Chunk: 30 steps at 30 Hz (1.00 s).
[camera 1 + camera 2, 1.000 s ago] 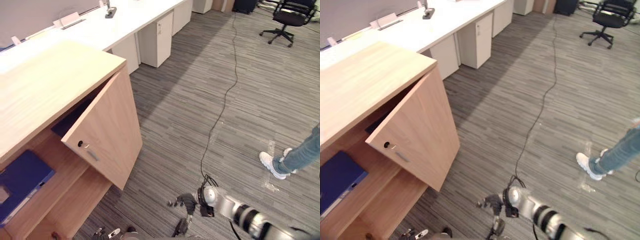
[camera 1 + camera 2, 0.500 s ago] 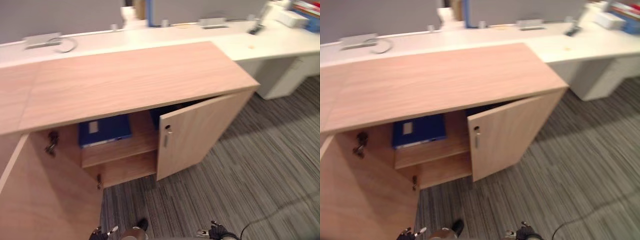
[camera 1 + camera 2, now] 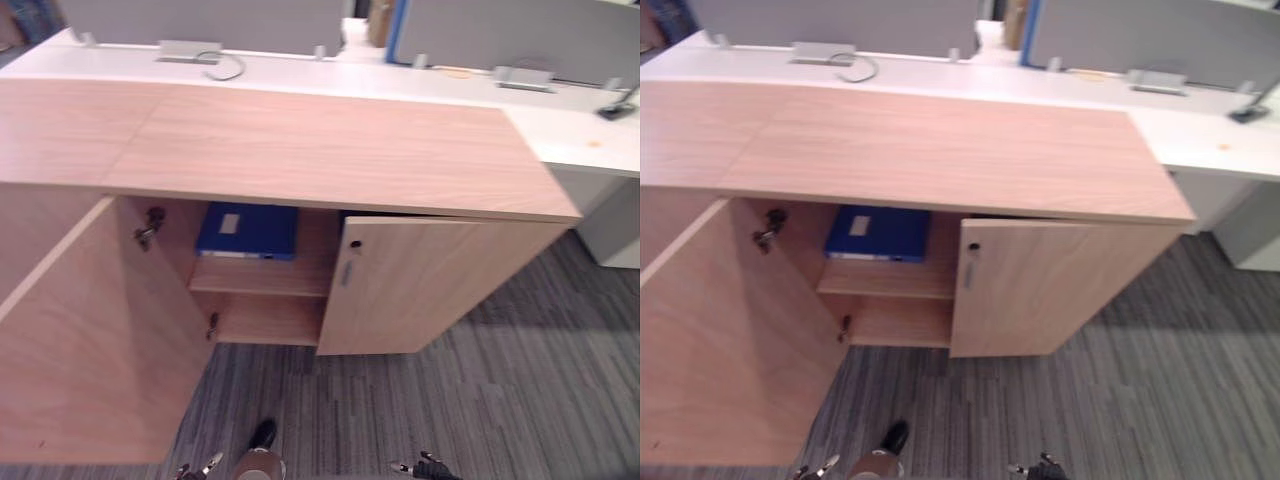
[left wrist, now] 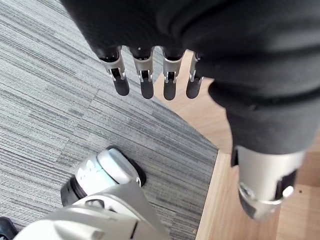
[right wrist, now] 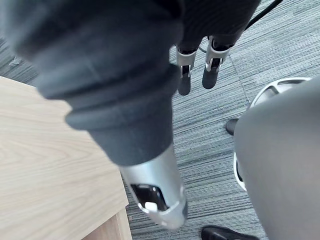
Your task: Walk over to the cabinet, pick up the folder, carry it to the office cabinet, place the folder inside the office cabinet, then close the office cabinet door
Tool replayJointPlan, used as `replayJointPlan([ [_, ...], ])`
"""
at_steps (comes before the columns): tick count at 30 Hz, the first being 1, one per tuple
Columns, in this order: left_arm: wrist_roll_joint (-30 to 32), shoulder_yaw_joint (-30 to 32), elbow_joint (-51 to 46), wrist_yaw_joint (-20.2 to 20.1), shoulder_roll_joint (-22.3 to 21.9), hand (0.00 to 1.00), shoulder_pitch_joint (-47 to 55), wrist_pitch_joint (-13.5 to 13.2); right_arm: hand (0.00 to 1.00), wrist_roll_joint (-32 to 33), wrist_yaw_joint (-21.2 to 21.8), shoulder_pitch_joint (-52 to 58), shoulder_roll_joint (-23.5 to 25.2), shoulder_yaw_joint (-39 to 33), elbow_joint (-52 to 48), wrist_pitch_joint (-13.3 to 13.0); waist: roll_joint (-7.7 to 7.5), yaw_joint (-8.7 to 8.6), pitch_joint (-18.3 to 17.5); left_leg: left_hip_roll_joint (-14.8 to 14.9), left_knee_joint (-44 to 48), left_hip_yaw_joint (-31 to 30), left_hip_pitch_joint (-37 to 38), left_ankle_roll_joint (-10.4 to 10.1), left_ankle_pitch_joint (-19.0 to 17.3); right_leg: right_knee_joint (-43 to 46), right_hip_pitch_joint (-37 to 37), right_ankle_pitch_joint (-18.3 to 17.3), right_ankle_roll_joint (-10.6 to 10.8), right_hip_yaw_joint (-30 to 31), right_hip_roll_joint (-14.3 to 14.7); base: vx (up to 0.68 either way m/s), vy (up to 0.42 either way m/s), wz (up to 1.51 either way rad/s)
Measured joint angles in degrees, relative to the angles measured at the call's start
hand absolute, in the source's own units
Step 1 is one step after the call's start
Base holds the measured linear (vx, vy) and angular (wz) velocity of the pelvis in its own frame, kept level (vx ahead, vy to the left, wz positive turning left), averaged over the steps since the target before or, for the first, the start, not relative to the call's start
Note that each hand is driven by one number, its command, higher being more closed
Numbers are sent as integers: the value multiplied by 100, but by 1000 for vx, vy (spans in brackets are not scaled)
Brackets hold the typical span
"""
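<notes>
A blue folder (image 3: 247, 230) with a white label lies flat on the upper shelf inside the wooden office cabinet (image 3: 300, 150). The cabinet's left door (image 3: 80, 340) stands wide open towards me. Its right door (image 3: 430, 285) is ajar. My left hand (image 4: 146, 85) hangs low over the carpet with straight fingers and holds nothing; it also shows at the bottom edge of the left eye view as the left hand (image 3: 195, 468). My right hand (image 5: 184, 75) hangs the same way, empty, well below and in front of the cabinet.
A long white desk (image 3: 300, 75) with cable boxes and grey partitions runs behind the cabinet. A white pedestal (image 3: 615, 225) stands at the right. Grey striped carpet (image 3: 480, 400) lies between me and the cabinet.
The camera has swung round, so the cabinet now faces me nearly square with the folder near the middle. My right arm has dropped to the bottom edge.
</notes>
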Motion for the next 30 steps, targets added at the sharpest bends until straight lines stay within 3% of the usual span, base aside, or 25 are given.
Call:
replayJointPlan([
  [2, -12, -49, -3, -4, -13, 0, 92, -2, 0, 3, -33, -7, -9, -267, -1, 2, 63, -27, 41, 140, 821, 1182, -92, 195, -691, 50, 114, -45, 59, -111, -107, 146, 218, 36],
  [4, 21, -87, -18, -42, 48, 0, 65, -4, 0, 9, -38, -23, 65, -588, 20, 20, 27, -46, 115, -84, 774, 1251, -137, 319, -752, 195, 97, -115, 151, -210, -301, 138, 215, 49],
  [6, 63, -142, -39, -112, 114, 0, 57, -2, 0, 63, -40, 42, 70, -1007, 25, 48, -56, -69, 106, -527, 304, 1088, -74, 529, -598, 133, 99, -103, 122, -280, -538, 182, 192, 73],
  [7, 69, -158, -81, -133, 106, 0, 63, 1, 0, 132, -41, 73, 72, -1221, 17, 64, -79, -116, 83, -831, -192, 924, 57, 687, -319, 52, 105, -28, 7, -281, -623, 161, 130, 72],
  [10, 90, -193, -127, -161, 84, 0, 72, 1, 0, 185, -41, 11, 146, -1219, -27, 86, -29, -115, 94, -1059, -882, 665, 268, 773, 93, -40, 122, 246, -170, -376, -653, 158, 85, 59],
  [14, 147, -217, -206, -243, 90, 0, 86, 1, 0, 189, -72, 9, 281, -1266, -79, 81, -14, -65, 83, -1149, -1480, 269, 693, 779, 383, 89, 402, 525, -31, -771, -647, 120, 6, 51],
  [16, 214, -268, -281, -277, 64, 0, 84, -1, 0, 185, -98, 125, 307, -1319, -243, 72, 60, -89, 54, -1259, -1663, -53, 836, 793, 490, 459, 484, 535, -15, -1039, -782, 115, -12, 85],
  [18, 289, -373, -326, -278, -38, 0, 88, -6, 0, 191, -114, 362, 240, -1308, -466, 61, 292, -186, -57, -1381, -1652, -554, 902, 870, 483, 1848, 145, 514, -74, -784, -1243, 111, 24, 111],
  [19, 304, -413, -323, -269, -60, 0, 76, -3, 0, 189, -137, 444, 272, -1172, -747, -4, 385, -211, -52, -1382, -1598, -728, 939, 856, 462, 2244, -124, 189, -302, -83, -1250, 51, 15, 91],
  [22, 318, -493, -315, -256, -48, 0, 45, -69, 0, 200, -133, 479, 332, -945, -947, -37, 420, -222, -62, -1384, -1523, -1093, 1037, 811, 429, 2182, -545, -199, -113, 1411, -973, -12, -53, 69],
  [23, 327, -487, -302, -243, -41, 0, 46, -93, 0, 199, -134, 487, 341, -940, -930, -43, 404, -252, -84, -1386, -1525, -1207, 1046, 795, 393, 2014, -560, -250, 4, 1638, -879, -80, -150, 101],
  [24, 336, -452, -271, -231, -35, 0, 57, -111, 0, 196, -133, 511, 357, -931, -888, -46, 363, -249, -155, -1379, -1525, -1305, 1039, 806, 321, 1697, -551, -295, 94, 1695, -807, -88, -174, 85],
  [27, 322, -275, -259, -203, -49, 0, 111, -111, 0, 173, -122, 509, 382, -877, -772, -50, 224, -202, -240, -1338, -1526, -1296, 1013, 738, 301, 1071, -510, -292, 90, 1673, -664, -65, -264, 53],
  [29, 261, -59, -235, -142, -34, 0, 149, -113, 0, -16, -78, 513, 437, -738, -695, -53, 15, -163, -279, -1375, -1466, -1320, 990, 527, 284, 777, -461, -90, 118, 1477, -554, -28, -390, 17],
  [30, 264, -50, -192, -134, -50, 0, 142, -114, 0, -37, -71, 516, 434, -733, -695, -57, 16, -168, -286, -1329, -1423, -1336, 947, 475, 250, 725, -445, -98, 130, 1458, -520, -10, -298, 14],
])
